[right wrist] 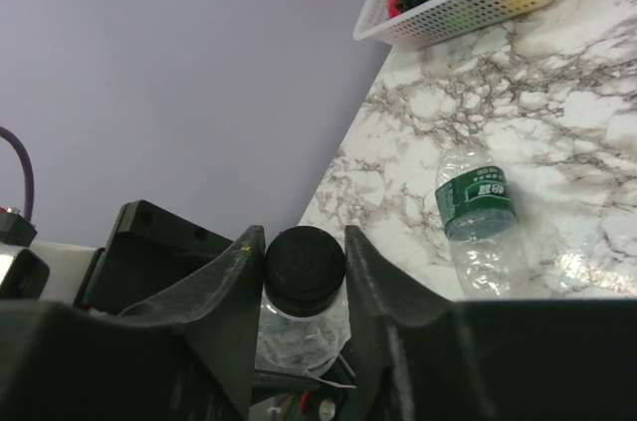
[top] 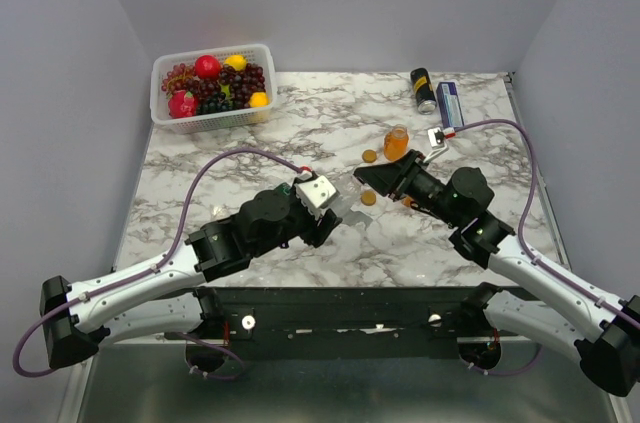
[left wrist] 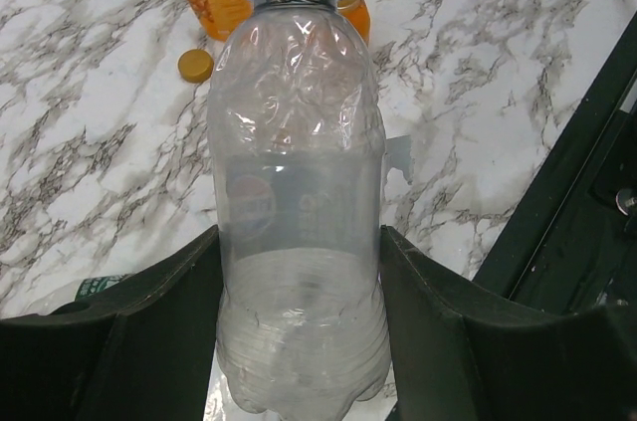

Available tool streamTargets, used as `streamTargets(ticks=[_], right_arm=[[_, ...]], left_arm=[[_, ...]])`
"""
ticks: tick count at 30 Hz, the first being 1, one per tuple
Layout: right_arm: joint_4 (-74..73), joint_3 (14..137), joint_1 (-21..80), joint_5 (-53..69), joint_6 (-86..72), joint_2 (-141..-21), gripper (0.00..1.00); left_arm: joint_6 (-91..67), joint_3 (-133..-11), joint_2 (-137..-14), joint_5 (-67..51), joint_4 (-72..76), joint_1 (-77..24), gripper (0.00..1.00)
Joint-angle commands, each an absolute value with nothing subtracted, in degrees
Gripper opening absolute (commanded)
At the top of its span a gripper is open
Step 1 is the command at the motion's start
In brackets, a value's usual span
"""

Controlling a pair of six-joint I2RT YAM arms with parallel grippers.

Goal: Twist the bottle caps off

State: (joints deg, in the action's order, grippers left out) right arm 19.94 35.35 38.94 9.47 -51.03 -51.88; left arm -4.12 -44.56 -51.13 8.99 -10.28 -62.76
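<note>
Overhead view looks down; both close wrist views share one bottle (left wrist: 299, 242).

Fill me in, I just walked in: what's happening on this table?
The left gripper holds a clear bottle by its body, and the right gripper has its fingers against both sides of that bottle's black cap, set to unscrew it. Two orange caps already lie loose on the table near an orange bottle. A second clear bottle lies on its side.

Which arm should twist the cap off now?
Right. The right gripper hugs the black cap on both sides, while the left gripper is busy clamping the clear bottle by its body.
</note>
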Motion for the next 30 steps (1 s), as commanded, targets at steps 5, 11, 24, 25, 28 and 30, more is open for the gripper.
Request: streamTargets(ticks=[5,11,24,25,28,30], right_arm=[[27.1,34.3,39.3,13.0,-49.7,-52.0,0.08],[30.5,32.2,39.3,16.3,-47.5,-52.0,0.01],[37.2,31.5,37.4,39.1,-36.7,-52.9,0.01],[38.1,31.1,37.3,42.1,-36.6,-53.1,0.01],[41.9,29.7,37.0,46.7,-36.2,-53.2,0.01],[43.6,29.3,36.9,48.3,-35.6,-53.3,0.01]], left_arm=[[-4.0,-44.8,-51.9,8.6,-10.3,-63.3,0.45],[-3.3,-44.8,-51.6,0.1,-9.3,-63.0,0.45],[-7.7,-45.4,-51.3,-42.4,-1.7,-51.0,0.44],[-8.9,-45.4,-51.4,-44.5,-1.1,-50.3,0.44],[-10.0,-45.5,-51.8,-49.6,-0.3,-47.8,0.44],[-11.0,-45.5,-52.2,-52.6,1.3,-46.9,0.44]])
